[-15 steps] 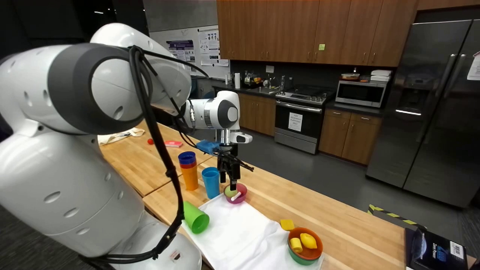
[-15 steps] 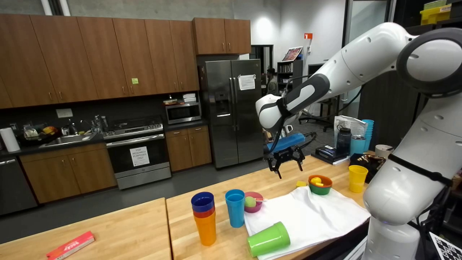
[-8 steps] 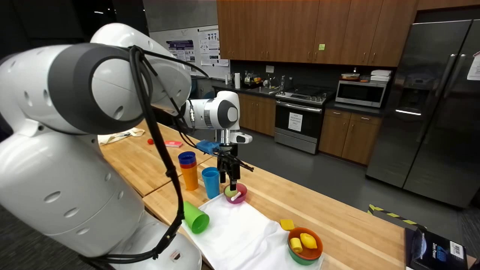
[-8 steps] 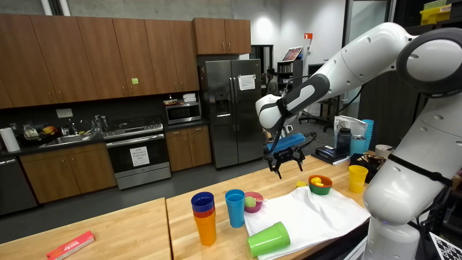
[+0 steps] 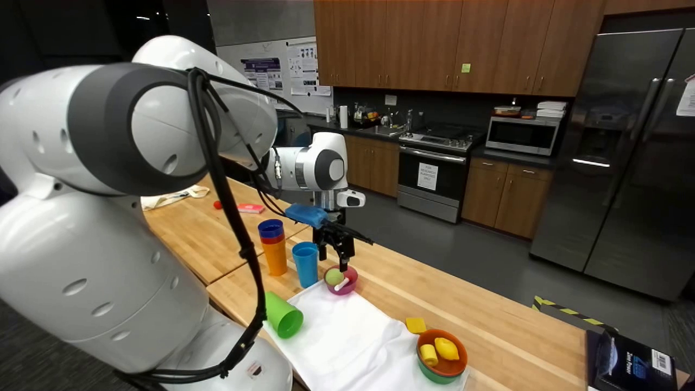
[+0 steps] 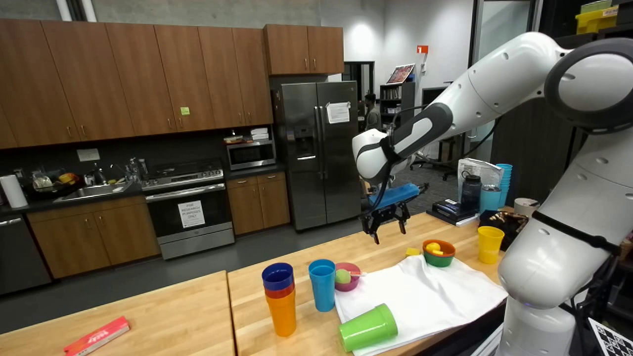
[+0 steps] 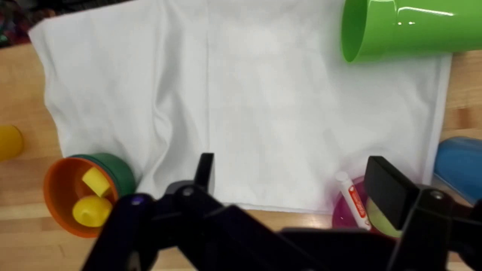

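Jaws stand wide, nothing between them, above counter. Purple bowl is near blue cup, at corner of white cloth; green ball and marker are inside, marker end reaching past rim. In wrist view, 1 finger partly hides bowl. Possible trouble: lowering here may tip bowl or flip marker out, if fingertip meets rim. Dragged cloth may roll green cup, which lies on its side.

In both exterior views, refrigerator, stove and microwave stand well beyond the gripper; a red box lies well apart from it.
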### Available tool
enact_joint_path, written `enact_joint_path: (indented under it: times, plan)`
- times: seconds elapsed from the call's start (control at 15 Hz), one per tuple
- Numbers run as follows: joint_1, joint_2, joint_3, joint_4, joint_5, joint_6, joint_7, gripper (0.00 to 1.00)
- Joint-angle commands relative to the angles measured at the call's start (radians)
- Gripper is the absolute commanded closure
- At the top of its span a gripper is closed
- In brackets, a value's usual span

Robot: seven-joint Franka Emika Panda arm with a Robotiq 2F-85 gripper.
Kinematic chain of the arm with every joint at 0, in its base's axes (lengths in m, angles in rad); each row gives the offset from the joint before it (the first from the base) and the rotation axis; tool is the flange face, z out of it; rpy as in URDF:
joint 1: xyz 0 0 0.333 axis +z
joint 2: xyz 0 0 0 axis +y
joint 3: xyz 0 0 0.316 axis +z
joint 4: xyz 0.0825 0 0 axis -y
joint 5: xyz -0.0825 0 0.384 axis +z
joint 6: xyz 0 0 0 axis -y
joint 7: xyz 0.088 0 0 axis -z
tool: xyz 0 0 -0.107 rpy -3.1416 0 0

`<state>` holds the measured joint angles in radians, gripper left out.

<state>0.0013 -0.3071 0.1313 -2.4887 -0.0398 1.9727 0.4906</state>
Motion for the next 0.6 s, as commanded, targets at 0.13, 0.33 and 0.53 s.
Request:
enact_joint_path:
  times: [0.13, 0.33, 0.53]
  plan:
    - [0.032, -0.046, -0.053, -0.08, 0.1, 0.211, -0.256, 0.0]
    - [0.041, -0.032, -0.059, -0.089, 0.128, 0.228, -0.328, 0.0]
    - [0.026, -0.013, -0.029, -0.078, 0.073, 0.164, -0.272, 0.0]
